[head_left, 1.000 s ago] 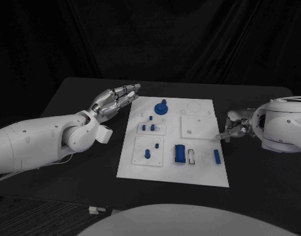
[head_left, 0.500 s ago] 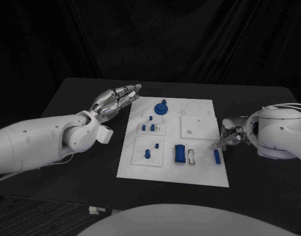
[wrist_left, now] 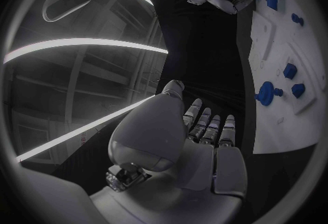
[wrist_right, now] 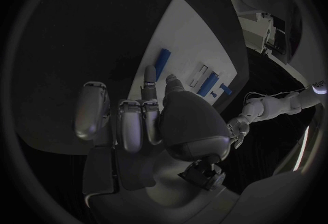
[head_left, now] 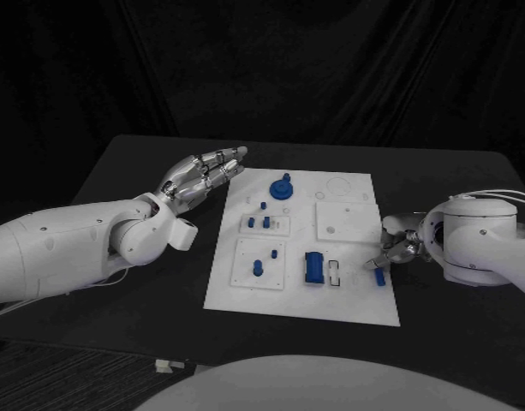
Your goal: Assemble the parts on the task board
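The white rectangular task board (head_left: pixel 306 248) lies flat in the middle of the black counter (head_left: pixel 127 171), and everything else is placed from it. In its shallow recesses sit the small blue plastic parts: a round knobbed piece (head_left: pixel 282 186) near the far edge, two short pegs (head_left: pixel 257 222) in a raised panel below it, a pair of pegs (head_left: pixel 264 259) in the near-left panel, a blue rectangular block (head_left: pixel 314 268) in the near middle, and a slim blue bar (head_left: pixel 378 273) by the board's right edge.

The left robot hand (head_left: pixel 200 177) hovers off the board's far-left corner, fingers extended and close together, holding nothing; its wrist view shows the same straight fingers (wrist_left: pixel 208 125) beside the board's edge.

The right robot hand (head_left: pixel 394 247) is at the board's right edge, fingertips just above the slim blue bar. The right wrist view shows its fingers (wrist_right: pixel 130 120) curled, pointing at that bar (wrist_right: pixel 163 62); whether they touch it I cannot tell.
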### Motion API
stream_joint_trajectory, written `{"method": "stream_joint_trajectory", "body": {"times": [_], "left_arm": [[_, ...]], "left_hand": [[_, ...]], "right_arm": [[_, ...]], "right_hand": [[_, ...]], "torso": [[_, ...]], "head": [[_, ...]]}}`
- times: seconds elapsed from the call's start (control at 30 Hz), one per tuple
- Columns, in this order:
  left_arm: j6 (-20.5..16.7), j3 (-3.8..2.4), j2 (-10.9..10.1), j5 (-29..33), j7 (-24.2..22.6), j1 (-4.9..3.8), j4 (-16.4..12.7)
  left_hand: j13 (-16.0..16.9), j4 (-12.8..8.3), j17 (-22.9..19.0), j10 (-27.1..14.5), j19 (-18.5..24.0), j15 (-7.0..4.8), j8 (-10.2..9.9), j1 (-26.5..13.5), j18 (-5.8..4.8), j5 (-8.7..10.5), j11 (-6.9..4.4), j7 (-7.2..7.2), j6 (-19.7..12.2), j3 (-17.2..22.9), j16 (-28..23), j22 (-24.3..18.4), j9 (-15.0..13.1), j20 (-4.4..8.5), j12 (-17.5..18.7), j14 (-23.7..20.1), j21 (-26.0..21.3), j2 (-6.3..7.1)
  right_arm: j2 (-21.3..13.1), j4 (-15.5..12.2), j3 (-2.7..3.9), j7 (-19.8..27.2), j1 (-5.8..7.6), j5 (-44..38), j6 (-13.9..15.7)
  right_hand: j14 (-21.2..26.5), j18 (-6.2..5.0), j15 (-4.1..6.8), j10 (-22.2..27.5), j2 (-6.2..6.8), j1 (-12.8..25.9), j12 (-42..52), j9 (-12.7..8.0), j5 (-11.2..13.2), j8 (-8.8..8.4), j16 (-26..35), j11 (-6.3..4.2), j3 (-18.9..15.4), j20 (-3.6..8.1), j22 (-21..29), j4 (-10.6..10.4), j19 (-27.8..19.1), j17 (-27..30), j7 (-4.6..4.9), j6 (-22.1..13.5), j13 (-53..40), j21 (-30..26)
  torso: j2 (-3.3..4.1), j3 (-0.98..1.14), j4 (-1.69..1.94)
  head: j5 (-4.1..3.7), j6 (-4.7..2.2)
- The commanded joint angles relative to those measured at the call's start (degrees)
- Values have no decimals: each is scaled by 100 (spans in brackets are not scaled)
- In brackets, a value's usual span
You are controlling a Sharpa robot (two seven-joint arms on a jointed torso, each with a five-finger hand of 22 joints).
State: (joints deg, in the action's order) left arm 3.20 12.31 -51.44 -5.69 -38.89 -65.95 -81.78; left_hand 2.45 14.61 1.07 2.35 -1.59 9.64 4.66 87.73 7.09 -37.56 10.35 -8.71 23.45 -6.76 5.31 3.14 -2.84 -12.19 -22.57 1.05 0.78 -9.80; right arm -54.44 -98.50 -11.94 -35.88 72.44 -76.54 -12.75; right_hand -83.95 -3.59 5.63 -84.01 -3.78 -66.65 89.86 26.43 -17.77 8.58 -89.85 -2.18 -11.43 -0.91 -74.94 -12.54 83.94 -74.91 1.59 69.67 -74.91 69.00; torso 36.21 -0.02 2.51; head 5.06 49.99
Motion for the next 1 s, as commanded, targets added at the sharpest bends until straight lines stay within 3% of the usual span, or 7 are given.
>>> {"method": "stream_joint_trajectory", "body": {"times": [0.03, 0.47, 0.7, 0.73, 0.87, 0.9, 1.0], "left_arm": [[77, -6, 3, 4, -590, 6, -21], [88, -6, -4, 4, -577, 7, -22], [103, -6, 7, 4, -572, 8, -15], [104, -6, 7, 4, -571, 8, -15], [106, -6, 5, 4, -568, 9, -12], [106, -6, 2, 4, -567, 9, -13], [106, -6, -3, 4, -564, 10, -14]], "left_hand": [[5, 10, 5, 6, 0, 18, 20, 69, -41, -32, -38, -193, 47, 36, 29, 9, -5, -28, -19, 16, 31, -10], [5, 10, 5, 6, 0, 18, 20, 69, -41, -32, -38, -193, 47, 36, 29, 9, -5, -28, -19, 16, 31, -10], [6, 4, 6, 7, 0, 20, 23, 74, -40, -32, -29, -198, 42, 44, 34, 8, -4, -30, -25, 17, 31, -6], [6, 4, 6, 7, 0, 20, 23, 74, -40, -32, -29, -198, 42, 44, 34, 8, -4, -30, -25, 17, 31, -6], [6, 2, 6, 8, -1, 22, 21, 77, -40, -33, -23, -196, 28, 48, 35, 10, -1, -32, -27, 17, 31, -6], [6, 2, 6, 8, -1, 22, 21, 77, -40, -33, -23, -196, 28, 48, 35, 10, -1, -32, -27, 17, 31, -6], [6, 2, 6, 8, -1, 22, 21, 77, -40, -33, -23, -196, 28, 48, 35, 10, -1, -32, -27, 17, 31, -6]], "right_arm": [[8, 31, 1, -124, -49, -14, -166], [75, 49, 1, -128, -225, 54, 55], [79, 40, 1, -110, -250, 392, 464], [76, 39, 1, -105, -253, 484, 544], [52, 31, 1, -78, -259, 944, 875], [41, 26, 1, -72, -260, 1062, 947], [-12, 2, 2, -51, -262, 1574, 1206]], "right_hand": [[-605, -59, 13, -599, 3, -107, 14, 14, -101, -33, -15, -30, 26, 34, -944, 70, 25, -1509, -9, -62, -1509, -36], [-605, -72, -109, -599, 51, -497, 14, -107, -679, -393, -15, 127, 291, -57, -916, 475, 0, -1509, 177, -610, -1509, -179], [-605, -88, -143, -599, 126, -877, 14, -54, -1699, -327, -15, 162, 630, -99, -904, 908, -17, -1509, 212, -754, -1509, -258], [-605, -91, -131, -599, 129, -1051, 14, -16, -1899, -273, -15, 150, 777, -95, -903, 1077, -19, -1509, 201, -749, -1509, -268], [-605, -94, -149, -599, 221, -1223, 14, 108, -1810, -104, -15, 195, 1413, -83, -909, 1498, -25, -1509, 263, -765, -1509, -276], [-605, -88, -168, -599, 345, -981, 14, 193, -1791, 11, -15, 190, 1973, -121, -913, 1676, -25, -1509, 271, -826, -1509, -274], [-605, -88, -161, -599, 493, -473, 14, 304, -1822, 198, -15, 156, 2750, -115, -917, 1855, -11, -1509, 241, -861, -1509, -249]], "torso": [[-3, -1, -2], [-1, 0, 0], [-5, 0, -3], [-4, 0, -2], [2, -1, 1], [4, -1, 2], [1, -1, -1]], "head": [[20, 1], [34, 1], [51, 1], [52, 1], [57, 1], [59, 1], [77, 1]]}}
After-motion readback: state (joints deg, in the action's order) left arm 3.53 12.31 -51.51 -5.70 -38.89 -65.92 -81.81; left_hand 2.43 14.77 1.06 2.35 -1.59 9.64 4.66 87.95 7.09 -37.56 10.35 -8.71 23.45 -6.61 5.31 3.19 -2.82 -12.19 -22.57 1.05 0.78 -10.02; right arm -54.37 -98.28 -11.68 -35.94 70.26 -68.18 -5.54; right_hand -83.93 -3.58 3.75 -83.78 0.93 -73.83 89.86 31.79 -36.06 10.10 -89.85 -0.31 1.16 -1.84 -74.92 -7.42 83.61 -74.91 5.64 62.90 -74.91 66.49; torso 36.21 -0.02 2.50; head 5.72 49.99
